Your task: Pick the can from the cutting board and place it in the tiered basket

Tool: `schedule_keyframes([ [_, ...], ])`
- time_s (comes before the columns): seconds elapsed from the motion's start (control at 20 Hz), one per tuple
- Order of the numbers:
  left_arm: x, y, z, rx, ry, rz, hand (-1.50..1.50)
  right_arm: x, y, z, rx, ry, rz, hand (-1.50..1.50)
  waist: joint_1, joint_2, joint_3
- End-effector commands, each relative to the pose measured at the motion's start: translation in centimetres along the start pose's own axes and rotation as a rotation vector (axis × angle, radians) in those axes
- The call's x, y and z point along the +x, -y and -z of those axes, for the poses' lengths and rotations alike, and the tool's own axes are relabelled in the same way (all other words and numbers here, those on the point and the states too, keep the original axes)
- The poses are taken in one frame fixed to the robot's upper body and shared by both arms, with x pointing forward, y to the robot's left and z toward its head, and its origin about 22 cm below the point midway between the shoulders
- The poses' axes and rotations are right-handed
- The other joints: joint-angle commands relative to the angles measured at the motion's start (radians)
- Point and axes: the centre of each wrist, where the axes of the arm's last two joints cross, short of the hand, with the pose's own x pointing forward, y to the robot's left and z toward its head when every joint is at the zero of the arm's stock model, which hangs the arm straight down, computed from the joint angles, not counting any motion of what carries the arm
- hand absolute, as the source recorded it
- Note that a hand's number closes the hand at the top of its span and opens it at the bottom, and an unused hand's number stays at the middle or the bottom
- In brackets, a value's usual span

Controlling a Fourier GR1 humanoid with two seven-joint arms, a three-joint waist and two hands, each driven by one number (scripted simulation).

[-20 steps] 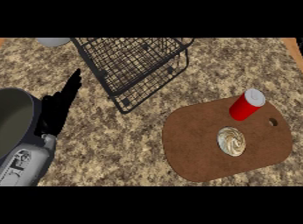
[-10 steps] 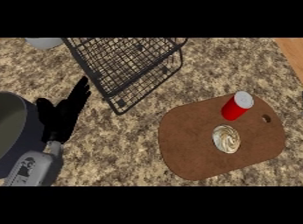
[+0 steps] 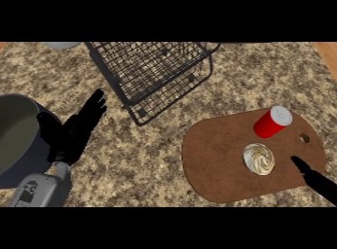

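A can (image 3: 258,158) with a pale metallic top stands upright on the brown cutting board (image 3: 215,165) at the right. Just in front of it on the board is a round thing with a cream-and-brown swirl. The black wire tiered basket (image 3: 157,73) sits at the back centre. My right hand (image 3: 321,183) comes in from the lower right over the board's edge, fingers straight and pointing at the can, a short gap away. At the left, beside the pot, my left hand (image 3: 74,131) is open with fingers up, holding nothing.
A large dark grey pot (image 3: 6,141) stands at the left edge, touching or nearly touching my left forearm. A pale grey dish (image 3: 60,45) peeks in at the back left. Speckled stone counter lies between basket, pot and board.
My right hand has moved from the right edge down and inward over the board, towards the can. The left hand has kept its open pose by the pot.
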Motion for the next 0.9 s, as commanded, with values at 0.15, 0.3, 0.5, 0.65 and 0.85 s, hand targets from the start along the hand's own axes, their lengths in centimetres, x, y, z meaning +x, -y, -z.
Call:
schedule_keyframes([
  [0.15, 0.1, 0.0, 0.2, -0.008, -0.006, -0.01, 0.0, 2.1, 3.4, -1.8, 0.025, -0.13, -0.347, -1.5, 0.005, 0.01, -0.011],
  [0.3, -0.4, 0.0, -0.5, -0.02, 0.002, 0.018, 0.0, 1.9, 5.2, -2.0, 0.04, -0.225, -0.528, -1.5, 0.02, 0.015, -0.013],
  [0.5, 1.0, 2.0, 0.5, -0.044, 0.034, 0.015, 0.0, 5.2, 4.3, -1.5, 0.074, -0.298, -0.587, -1.5, 0.038, 0.019, -0.012],
  [0.65, 1.0, 2.2, 0.8, -0.067, 0.025, 0.016, 0.0, 7.9, 2.4, -1.2, 0.102, -0.377, -0.59, -1.5, 0.057, 0.021, -0.008],
  [0.85, 1.5, 2.1, 0.7, -0.081, 0.012, 0.013, 0.0, 11.3, -0.2, -0.2, 0.096, -0.44, -0.61, -1.5, 0.083, 0.018, -0.007],
])
